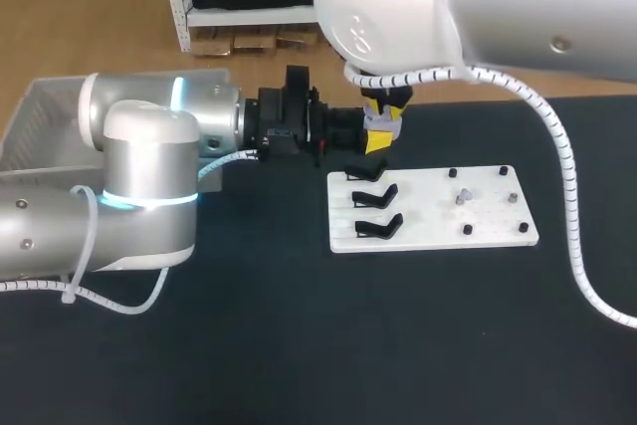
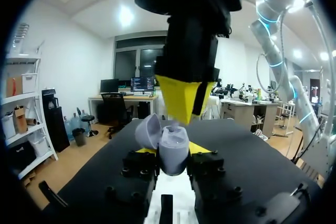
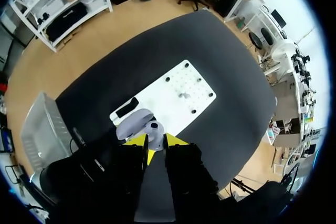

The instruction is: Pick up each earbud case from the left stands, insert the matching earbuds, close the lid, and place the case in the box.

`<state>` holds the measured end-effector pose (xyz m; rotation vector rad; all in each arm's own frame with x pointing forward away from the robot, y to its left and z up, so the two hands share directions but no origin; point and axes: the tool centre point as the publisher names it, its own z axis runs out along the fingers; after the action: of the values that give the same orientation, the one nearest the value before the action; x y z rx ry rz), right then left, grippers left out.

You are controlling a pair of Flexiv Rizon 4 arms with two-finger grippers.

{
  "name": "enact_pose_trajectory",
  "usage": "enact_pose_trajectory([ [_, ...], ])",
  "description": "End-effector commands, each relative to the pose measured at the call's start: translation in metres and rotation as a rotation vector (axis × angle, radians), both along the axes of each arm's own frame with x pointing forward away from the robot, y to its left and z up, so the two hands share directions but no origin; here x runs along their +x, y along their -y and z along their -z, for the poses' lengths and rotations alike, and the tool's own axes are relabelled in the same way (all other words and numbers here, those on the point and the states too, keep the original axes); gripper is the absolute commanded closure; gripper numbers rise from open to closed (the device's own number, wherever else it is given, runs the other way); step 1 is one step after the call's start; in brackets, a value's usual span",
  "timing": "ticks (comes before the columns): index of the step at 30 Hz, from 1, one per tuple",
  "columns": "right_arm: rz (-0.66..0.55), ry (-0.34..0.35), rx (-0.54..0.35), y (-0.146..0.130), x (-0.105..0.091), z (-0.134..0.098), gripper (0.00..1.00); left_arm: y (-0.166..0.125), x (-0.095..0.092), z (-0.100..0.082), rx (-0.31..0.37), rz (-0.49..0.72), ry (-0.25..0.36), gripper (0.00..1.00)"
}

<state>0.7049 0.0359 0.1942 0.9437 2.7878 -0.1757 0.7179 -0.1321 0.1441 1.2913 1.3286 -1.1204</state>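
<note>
A lavender earbud case (image 2: 174, 152) stands upright with its lid (image 2: 148, 132) swung open, and my left gripper (image 2: 173, 157) is shut on its body from both sides. In the head view the case (image 1: 381, 133) hangs just behind the white board (image 1: 498, 231). My right gripper (image 2: 177, 120) comes down from above, its yellow tips at the case's open top. From its own wrist the right gripper (image 3: 156, 141) is shut on a small pale earbud (image 3: 154, 128) beside the lid (image 3: 133, 120). Small grey pieces (image 1: 461, 196) lie on the board.
Three black stands (image 1: 375, 194) on the board's left part are bare. Black pegs (image 1: 468, 230) dot its right part. A clear box (image 1: 40, 111) stands at the table's far left, behind my left arm. Black tabletop (image 1: 398, 345) spreads in front of the board.
</note>
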Motion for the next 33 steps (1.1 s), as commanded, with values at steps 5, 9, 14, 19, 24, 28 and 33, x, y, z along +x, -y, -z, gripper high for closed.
enact_pose_trajectory([
  [5, 0.011, 0.002, -0.001, 0.001, 0.004, 0.005, 1.00, -0.001, -0.001, 0.002, -0.007, -0.004, 0.006, 1.00],
  [9, 0.013, -0.004, -0.001, 0.001, 0.006, 0.007, 1.00, -0.001, -0.001, 0.002, -0.007, -0.004, 0.006, 1.00],
  [14, 0.017, -0.016, 0.003, 0.002, 0.006, 0.012, 1.00, -0.001, -0.001, 0.002, -0.007, -0.004, 0.006, 1.00],
  [19, 0.020, -0.022, 0.005, 0.002, 0.006, 0.013, 1.00, -0.001, -0.001, 0.002, -0.007, -0.004, 0.006, 1.00],
  [24, 0.022, -0.017, 0.004, 0.003, 0.005, 0.011, 0.69, -0.001, -0.001, 0.002, -0.007, -0.004, 0.006, 1.00],
  [28, 0.024, -0.006, 0.000, 0.002, 0.004, 0.007, 0.63, -0.001, -0.001, 0.002, -0.007, -0.004, 0.006, 1.00],
  [33, 0.022, 0.017, 0.000, 0.004, -0.007, -0.004, 0.62, -0.001, -0.001, 0.002, -0.007, -0.004, 0.006, 1.00],
])
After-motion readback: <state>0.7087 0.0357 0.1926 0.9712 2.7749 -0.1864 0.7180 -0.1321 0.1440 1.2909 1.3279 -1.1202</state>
